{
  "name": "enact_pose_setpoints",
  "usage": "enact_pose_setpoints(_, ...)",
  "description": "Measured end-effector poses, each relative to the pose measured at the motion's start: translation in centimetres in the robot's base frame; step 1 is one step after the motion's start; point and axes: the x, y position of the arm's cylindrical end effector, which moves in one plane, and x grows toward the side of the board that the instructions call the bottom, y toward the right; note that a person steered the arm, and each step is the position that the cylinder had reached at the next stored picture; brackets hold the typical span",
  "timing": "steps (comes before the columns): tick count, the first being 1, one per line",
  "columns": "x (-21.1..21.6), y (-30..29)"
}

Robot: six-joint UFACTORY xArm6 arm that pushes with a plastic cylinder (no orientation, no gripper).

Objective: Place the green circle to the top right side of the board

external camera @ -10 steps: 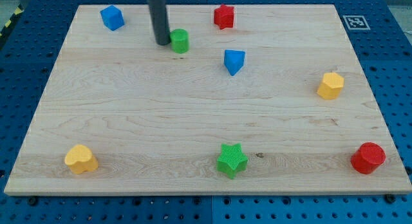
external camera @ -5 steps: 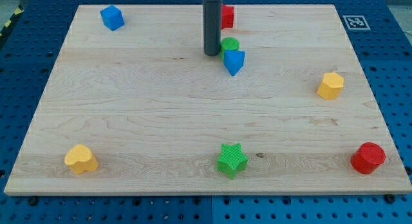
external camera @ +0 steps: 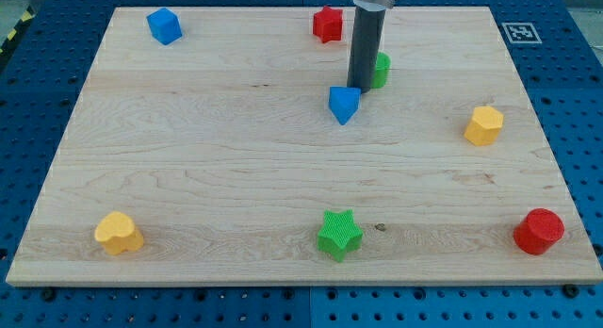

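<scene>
The green circle (external camera: 380, 70) stands in the upper middle of the wooden board (external camera: 188, 158), partly hidden behind my dark rod. My tip (external camera: 360, 87) touches the circle's left side. A blue block (external camera: 344, 104), roughly triangular, lies just below and to the left of the tip, very close to it.
A red star (external camera: 327, 24) sits at the view's top centre and a blue cube (external camera: 163, 25) at the top left. A yellow block (external camera: 483, 125) is at the right, a red cylinder (external camera: 538, 231) at the bottom right, a green star (external camera: 339, 235) at the bottom centre, a yellow heart (external camera: 119, 233) at the bottom left.
My tip has swept right along the upper board, pushing the green circle right from the upper left of centre. The blue triangular block was nudged slightly down.
</scene>
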Motion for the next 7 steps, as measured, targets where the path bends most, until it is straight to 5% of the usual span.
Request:
enact_pose_setpoints(6,-5.1,5.1)
enact_pose_setpoints(7,-5.6,2.1)
